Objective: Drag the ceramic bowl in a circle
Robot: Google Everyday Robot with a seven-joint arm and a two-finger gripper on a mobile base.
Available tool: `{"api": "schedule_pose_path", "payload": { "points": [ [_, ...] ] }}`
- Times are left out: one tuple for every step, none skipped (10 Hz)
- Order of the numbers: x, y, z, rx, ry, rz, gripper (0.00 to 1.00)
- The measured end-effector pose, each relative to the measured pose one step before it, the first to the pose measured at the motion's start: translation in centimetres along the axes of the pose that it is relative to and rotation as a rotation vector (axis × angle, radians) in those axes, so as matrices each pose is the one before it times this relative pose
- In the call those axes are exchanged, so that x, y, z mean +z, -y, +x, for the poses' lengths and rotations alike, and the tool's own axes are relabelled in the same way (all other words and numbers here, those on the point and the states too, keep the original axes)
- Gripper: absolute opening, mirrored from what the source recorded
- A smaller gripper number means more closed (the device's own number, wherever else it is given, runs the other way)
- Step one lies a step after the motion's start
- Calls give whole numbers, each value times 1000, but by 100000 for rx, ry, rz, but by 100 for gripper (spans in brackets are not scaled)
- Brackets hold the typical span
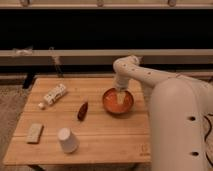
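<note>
The ceramic bowl (115, 104) is orange-red, round and shallow, and sits on the wooden table (100, 137) right of centre. My white arm reaches from the right and bends down over the bowl. My gripper (121, 94) points down over the bowl at its far right side, well above the inside. The bowl's far rim is partly hidden behind the gripper.
A small dark red-brown pointed object (82, 111) lies just left of the bowl. A white upturned cup (67, 140) stands at the front. A white tube-like package (54, 94) lies at the back left, a flat pale bar (34, 132) at the front left.
</note>
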Motion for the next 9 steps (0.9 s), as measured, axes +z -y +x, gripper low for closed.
{"api": "schedule_pose_path", "payload": {
  "points": [
    [-17,797,659,339,-1230,-30,80],
    [-12,1348,922,430,-882,179,80],
    [210,1379,1003,586,-590,-183,80],
    [290,1114,709,414,-463,80,80],
    [985,1263,668,661,-261,-668,80],
    [1163,448,269,612,-242,-1120,79],
    [717,98,168,710,124,-993,76],
    [667,-142,186,696,226,-1281,66],
    [425,-243,-128,176,392,-1146,54]
  ]
}}
